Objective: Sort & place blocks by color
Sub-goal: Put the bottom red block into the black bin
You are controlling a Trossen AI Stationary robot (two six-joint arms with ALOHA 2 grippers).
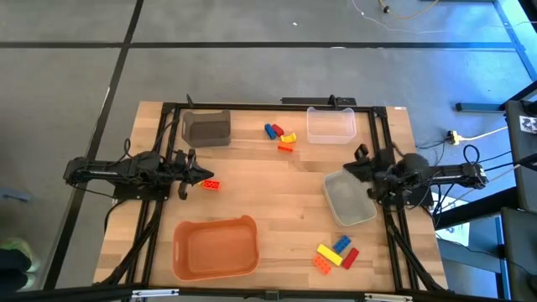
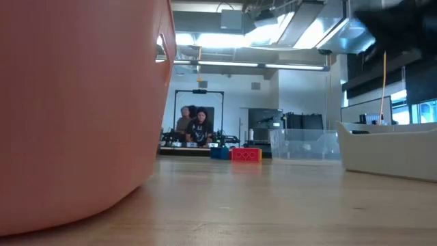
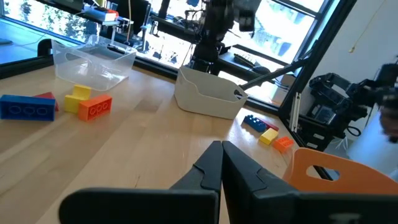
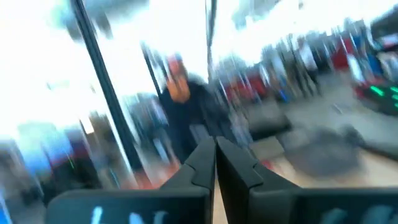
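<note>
The blocks lie in three places. A blue, red, yellow and orange group [image 1: 281, 137] lies at the far middle, with the blue block [image 3: 26, 107] and the orange block [image 3: 94, 107] plain in the left wrist view. Another mixed group [image 1: 336, 254] lies near the front right. A single red block [image 1: 211, 184] lies flat on the table beside my left gripper [image 1: 198, 174]. That gripper is shut and level at the left side, holding nothing [image 3: 221, 149]. My right gripper [image 1: 352, 166] is shut at the right side, tipped upward, holding nothing [image 4: 215, 146].
An orange bin [image 1: 215, 247] stands at the near edge and fills the left of the low view [image 2: 75, 102]. A dark bin [image 1: 206, 128] and a clear bin [image 1: 331, 124] stand at the far edge. A white bin [image 1: 350, 198] sits below my right gripper. People show in the room beyond.
</note>
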